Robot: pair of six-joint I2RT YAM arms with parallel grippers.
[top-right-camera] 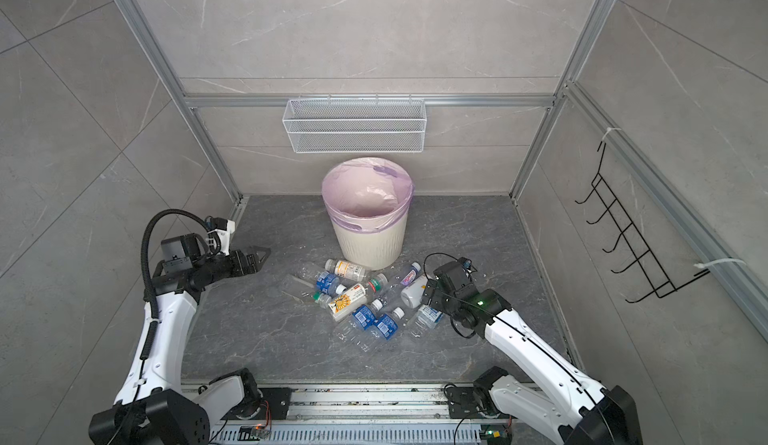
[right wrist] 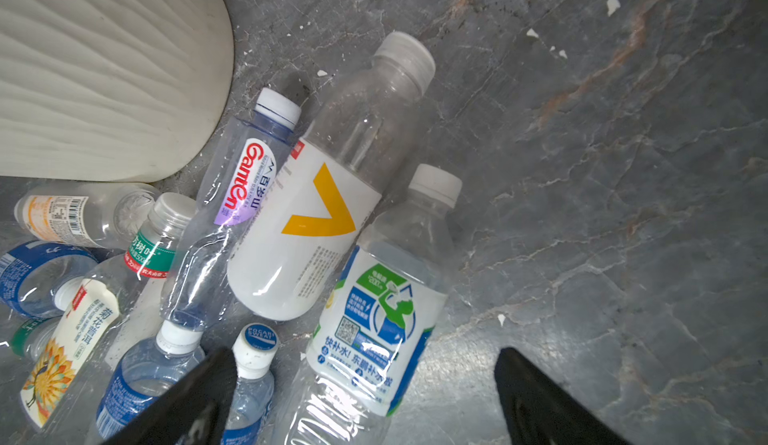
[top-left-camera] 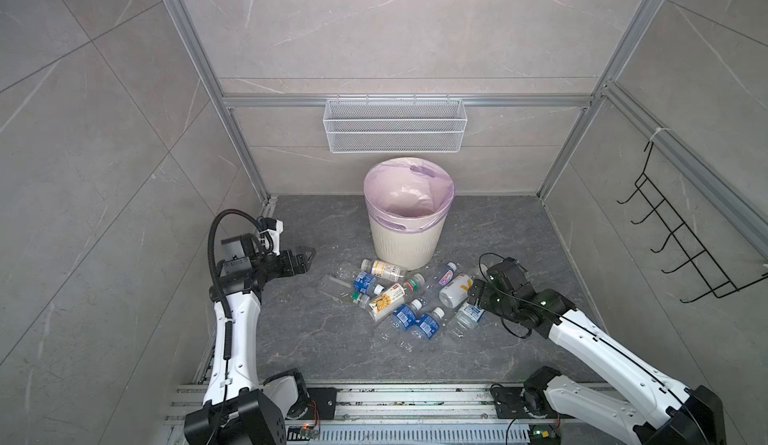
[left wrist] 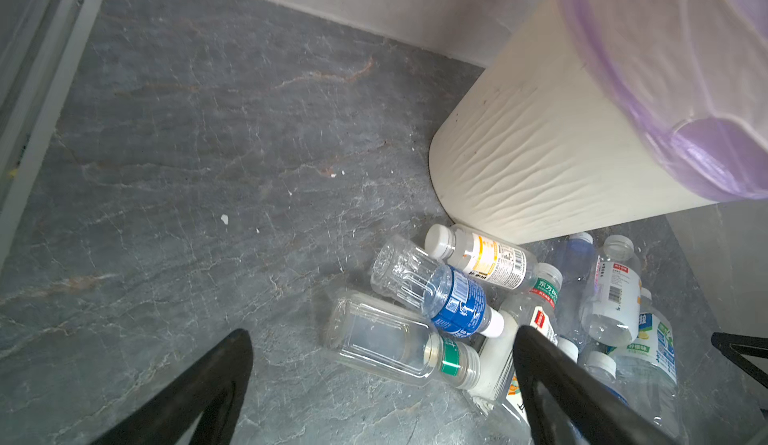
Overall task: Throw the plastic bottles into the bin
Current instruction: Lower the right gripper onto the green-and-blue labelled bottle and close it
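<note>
Fingers (left wrist: 216, 380) of the left gripper (top-left-camera: 306, 253) stand wide apart with nothing between them. They hover clear of the dark stone floor (top-left-camera: 311, 339), off to the side of the heap. Looking down past them in the left wrist view, a clear square-shouldered bottle (left wrist: 386, 339) with a green neck band lies on its side below the gap. A blue-labelled bottle (left wrist: 453, 301) lies just beyond it. An orange-labelled bottle (left wrist: 482, 260) with a white cap lies beyond that, right at the foot of the bin (left wrist: 540, 164).

The right gripper (top-left-camera: 473, 293) is spread just as wide, its 2 black fingers (right wrist: 199, 389) low over the near edge of the plastic bottles (top-left-camera: 399, 297). Between those fingers lies a clear bottle with a green-and-blue label (right wrist: 374, 318), its white cap pointing away from them. Whether either finger touches it I cannot tell. Just beyond it, side by side, lie a white bottle with a yellow chevron (right wrist: 299, 235) and a crumpled purple-labelled bottle (right wrist: 241, 181). A sunflower-labelled bottle (right wrist: 62, 351) lies further out, past the finger on that side.

The bin stands upright beyond both pairs of fingers and roughly midway between them in both top views. Its pale lilac bag (top-left-camera: 415, 197) is folded over the rim. Every bottle I can see lies on the floor, the heap crowded against the bin's base on the side facing the fingers.
</note>
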